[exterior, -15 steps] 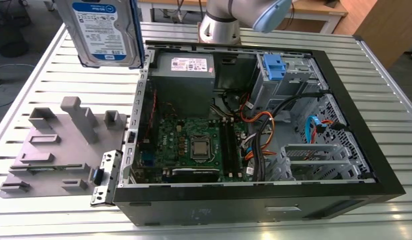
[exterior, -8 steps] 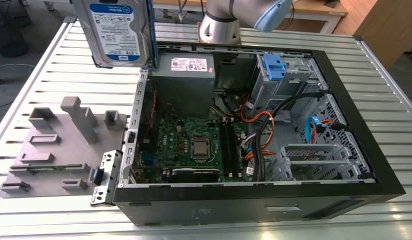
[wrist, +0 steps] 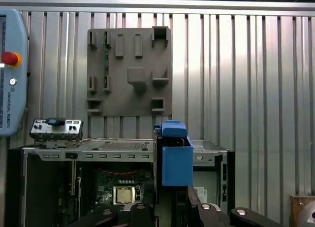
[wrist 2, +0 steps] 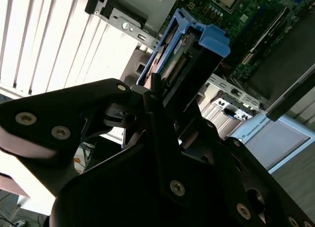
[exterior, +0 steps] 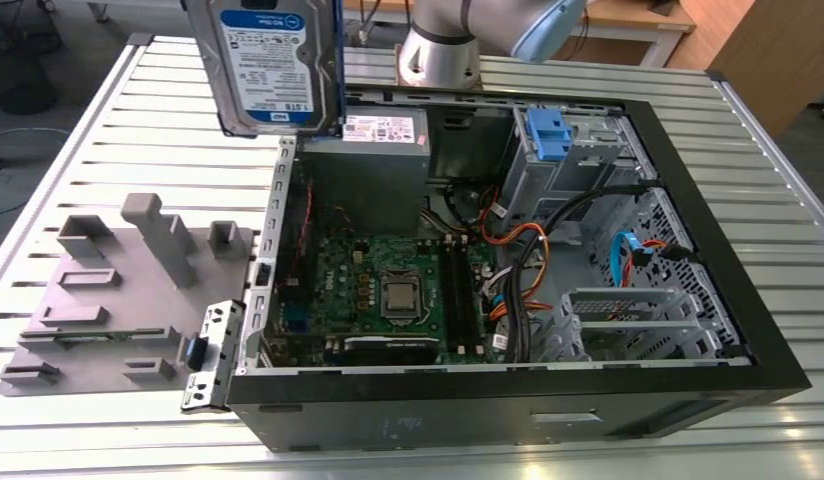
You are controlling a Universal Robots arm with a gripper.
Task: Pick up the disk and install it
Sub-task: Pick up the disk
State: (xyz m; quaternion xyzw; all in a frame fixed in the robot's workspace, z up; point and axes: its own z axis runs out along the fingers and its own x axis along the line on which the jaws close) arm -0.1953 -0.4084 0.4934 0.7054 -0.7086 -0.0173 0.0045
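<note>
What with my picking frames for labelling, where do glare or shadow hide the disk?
Exterior view: disk evenly lit, its top cut by the frame edge. Second wrist view: gripper a dark mass in front, table slats washed out, disk's end well lit. First wrist view: disk's blue bracket evenly lit, bright streaks on the table, case interior dark.

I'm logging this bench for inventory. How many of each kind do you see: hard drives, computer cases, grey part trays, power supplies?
Hard drives: 1, the disk, gripped by the claw
Computer cases: 1, the open case
Grey part trays: 1, the tray
Power supplies: 1, the power supply inside the case
Total: 4
</note>
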